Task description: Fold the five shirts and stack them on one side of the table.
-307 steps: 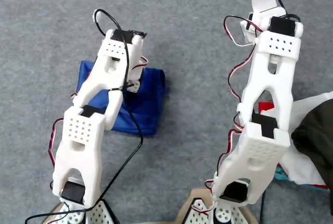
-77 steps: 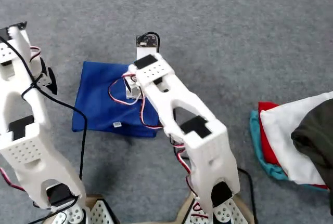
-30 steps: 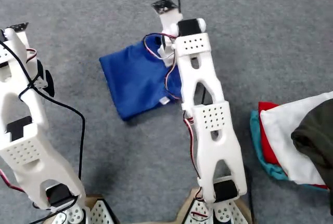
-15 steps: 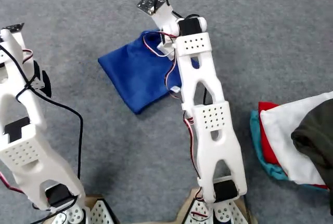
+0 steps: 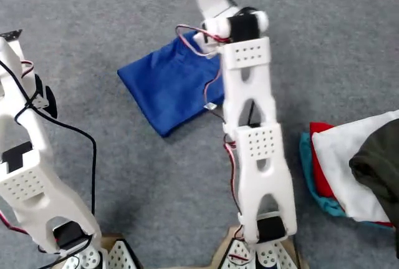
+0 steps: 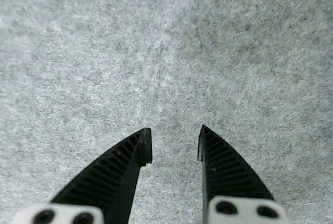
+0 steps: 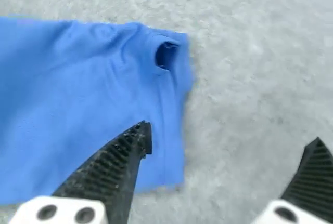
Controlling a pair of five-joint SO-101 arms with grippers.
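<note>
Two robot arms stand at the near edge of a grey surface [image 5: 324, 38]. A stack of folded shirts [image 5: 355, 169], white, red, teal and dark, lies at its right edge. A folded blue shirt [image 5: 168, 91] lies left of centre, toward the far edge. In the last few seconds it has been slid away from the near edge and turned cornerwise, and the right arm has let go and lifted. This shirt looks finished, the last to go on the stack. The right gripper [image 7: 229, 146], spread wide and empty, hovers above the shirt's edge, one finger over cloth, the other over bare surface. The left gripper [image 6: 174, 143], slightly parted and empty, hangs near the left edge.
</note>
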